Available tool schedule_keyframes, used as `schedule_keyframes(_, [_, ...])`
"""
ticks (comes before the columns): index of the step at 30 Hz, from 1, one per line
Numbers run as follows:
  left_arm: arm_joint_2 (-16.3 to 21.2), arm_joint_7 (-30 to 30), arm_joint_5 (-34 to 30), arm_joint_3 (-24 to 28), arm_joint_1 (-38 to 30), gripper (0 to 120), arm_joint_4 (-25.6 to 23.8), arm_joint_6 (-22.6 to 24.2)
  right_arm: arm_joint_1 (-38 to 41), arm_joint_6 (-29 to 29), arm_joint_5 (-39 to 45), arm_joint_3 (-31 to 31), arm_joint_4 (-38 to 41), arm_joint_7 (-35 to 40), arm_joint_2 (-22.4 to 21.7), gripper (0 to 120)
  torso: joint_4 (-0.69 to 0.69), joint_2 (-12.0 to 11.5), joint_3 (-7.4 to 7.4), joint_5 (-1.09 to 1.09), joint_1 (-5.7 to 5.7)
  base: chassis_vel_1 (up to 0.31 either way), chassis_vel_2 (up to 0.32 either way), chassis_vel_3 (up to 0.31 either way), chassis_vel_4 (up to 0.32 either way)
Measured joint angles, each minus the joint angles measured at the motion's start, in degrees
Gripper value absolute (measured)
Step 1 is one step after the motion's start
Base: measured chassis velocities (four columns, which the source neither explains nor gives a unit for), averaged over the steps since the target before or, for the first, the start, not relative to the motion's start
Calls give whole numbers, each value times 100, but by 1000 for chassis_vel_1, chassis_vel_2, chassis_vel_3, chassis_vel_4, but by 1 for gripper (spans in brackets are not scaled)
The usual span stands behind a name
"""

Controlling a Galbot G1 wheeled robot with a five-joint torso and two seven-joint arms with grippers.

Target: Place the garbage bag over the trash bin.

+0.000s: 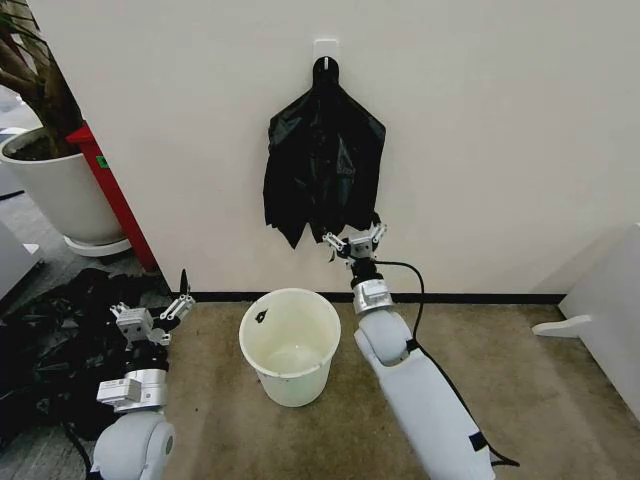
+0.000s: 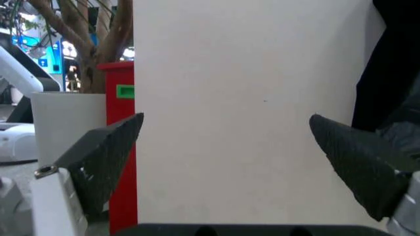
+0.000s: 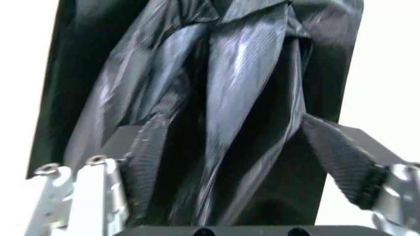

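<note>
The white trash bin (image 1: 296, 386) stands on the floor by the wall, open side up, with a small black mark at its rim. Above it a bundle of black bags (image 1: 322, 165) hangs from a wall hook, gathered to a point. The garbage bag is in plain view, hanging in that bundle. My right gripper (image 1: 355, 240) is open at the bundle's lower edge; in the right wrist view the gripper (image 3: 226, 132) has folds of the black bundle (image 3: 223, 73) between its spread fingers. My left gripper (image 1: 152, 308) (image 2: 226, 120) is open and holds nothing, low at the left, facing the wall.
A sprawling heap of black plastic (image 1: 45, 350) covers the floor at the left, beside my left arm. Behind it stand a large white plant pot (image 1: 60, 190) and a red box (image 1: 115, 195). A white piece of furniture (image 1: 610, 310) borders the right side.
</note>
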Motion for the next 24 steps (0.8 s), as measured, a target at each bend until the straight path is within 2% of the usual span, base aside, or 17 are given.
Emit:
schedule_keyframes(4, [1,-1,0,5,-9,100,24,-18,189,-177,-6,-32,-66,214,97,55,0,0,0,0,0,0,0,0,0])
schedule_keyframes(5, [2,-1,0,5,-11,100,26,-19,193,-180,-6,-33,-70,219,99,53,0,0,0,0,0,0,0,0,0])
schedule_keyframes(6, [14,-2,-2,3,-26,100,39,-26,203,-191,-28,-37,-105,240,109,47,0,0,0,0,0,0,0,0,0])
schedule_keyframes(7, [14,-2,-2,3,-26,100,39,-26,203,-191,-28,-37,-105,240,109,47,0,0,0,0,0,0,0,0,0])
schedule_keyframes(11, [38,-3,-17,1,-76,100,75,-29,183,-176,-112,-28,-143,250,125,32,-1,0,0,1,0,0,0,0,0])
schedule_keyframes(12, [40,-4,-21,7,-94,100,88,-29,162,-148,-142,-11,-143,249,131,25,-1,0,0,1,0,0,0,0,0])
schedule_keyframes(14, [41,-4,-24,16,-112,100,96,-29,143,-121,-155,7,-138,246,135,22,-1,0,0,1,0,0,0,0,0])
schedule_keyframes(18, [80,91,-160,90,-191,100,74,-90,58,199,-42,60,-40,37,137,4,0,0,0,1,0,0,0,0,0])
schedule_keyframes(22, [176,287,-367,150,-259,100,8,-203,27,396,161,60,65,-165,121,0,-1,0,-1,2,0,0,0,0,0])
schedule_keyframes(24, [438,601,-754,237,-414,100,-95,-334,3,591,720,-9,291,-445,86,0,0,0,-1,1,0,0,0,0,0])
